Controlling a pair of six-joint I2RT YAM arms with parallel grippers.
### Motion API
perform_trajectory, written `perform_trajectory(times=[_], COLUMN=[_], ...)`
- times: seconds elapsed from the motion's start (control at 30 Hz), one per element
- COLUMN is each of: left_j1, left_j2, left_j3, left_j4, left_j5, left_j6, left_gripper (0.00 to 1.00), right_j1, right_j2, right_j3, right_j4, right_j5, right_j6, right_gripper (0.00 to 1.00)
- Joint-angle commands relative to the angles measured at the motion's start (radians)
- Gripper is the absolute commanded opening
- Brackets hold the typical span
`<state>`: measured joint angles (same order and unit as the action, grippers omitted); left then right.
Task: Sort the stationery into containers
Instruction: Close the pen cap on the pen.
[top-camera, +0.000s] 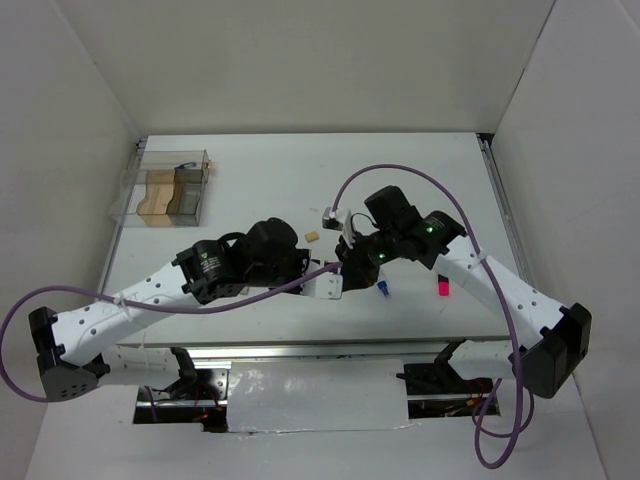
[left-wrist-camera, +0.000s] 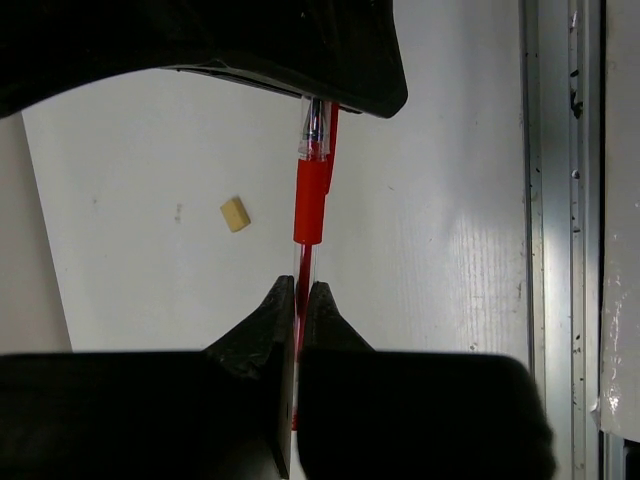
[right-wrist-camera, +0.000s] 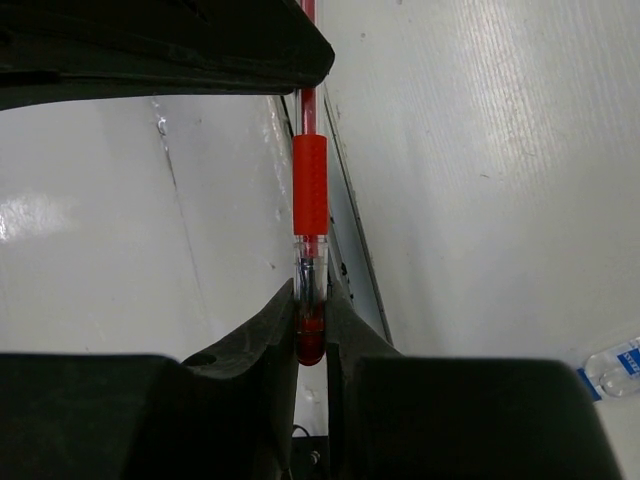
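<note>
The left tool (left-wrist-camera: 296, 297) is closed to a narrow gap on the red pen (left-wrist-camera: 310, 200). Its two dark fingers press the thin clear barrel from both sides, just behind the red sleeve. From this tool the pen runs straight forward, and its far end goes under the right tool (right-wrist-camera: 310, 300), which faces the left one.

In the right wrist view the right tool is also closed narrowly and holds the same pen at its clear end. The red ribbed sleeve is just ahead of its fingertips, and further ahead the pen disappears under the dark body of the left tool. Each tool therefore grips one end of the pen. The pen is held in the air, clear of the desk (top-camera: 300, 170).

In the overhead view the two tools meet tip to tip, and the pen is hidden between them.

A small tan eraser block (left-wrist-camera: 234, 214) lies on the desk ahead of the left tool's fingers, to the left of the pen and apart from it. The clear blue-capped tube (top-camera: 382, 288) lies just beside the right tool, on its near side. The pink-black marker (top-camera: 443, 288) lies further to the right, near the right arm. The clear compartment box (top-camera: 165, 190) stands well apart from both tools, far to the left, with a tan block and a brown block side by side inside it.
</note>
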<state>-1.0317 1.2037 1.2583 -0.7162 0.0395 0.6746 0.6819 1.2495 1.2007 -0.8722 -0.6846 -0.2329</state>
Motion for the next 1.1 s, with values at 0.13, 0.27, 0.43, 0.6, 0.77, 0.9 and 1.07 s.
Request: perform_trajectory(times=[0.13,0.27,0.43,0.6,0.77,0.9,1.07], left_j1=[-0.014,-0.016,-0.016,-0.014,-0.016,-0.014,-0.016], left_j2=[0.033,0.036,0.023,0.014,0.002,-0.006,-0.015], left_j3=[0.105,0.118,0.099,0.078,0.053,0.039,0.024], left_j4=[0.049,0.043,0.049,0.046,0.054,0.051,0.058], left_j5=[0.149,0.149,0.131,0.086,0.071,0.06,0.053], left_j6=[-0.073,-0.072,-0.058,-0.041,-0.038,-0.032,-0.029], left_gripper=[0.0,0.0,0.0,0.08,0.23,0.29,0.39], right_j1=[0.034,0.041,0.038,0.039,0.03,0.022,0.015], right_j2=[-0.009,0.01,0.001,-0.001,-0.005,-0.013,-0.024], right_j3=[0.007,0.007,-0.013,-0.016,-0.013,-0.023,-0.033], right_j4=[0.223,0.237,0.266,0.263,0.26,0.26,0.26], right_j5=[-0.032,-0.036,-0.047,-0.044,-0.044,-0.047,-0.052], right_j6=[-0.009,-0.016,-0.017,-0.022,-0.019,-0.017,-0.016], right_gripper=[0.0,0.0,0.0,0.0,0.0,0.0,0.0])
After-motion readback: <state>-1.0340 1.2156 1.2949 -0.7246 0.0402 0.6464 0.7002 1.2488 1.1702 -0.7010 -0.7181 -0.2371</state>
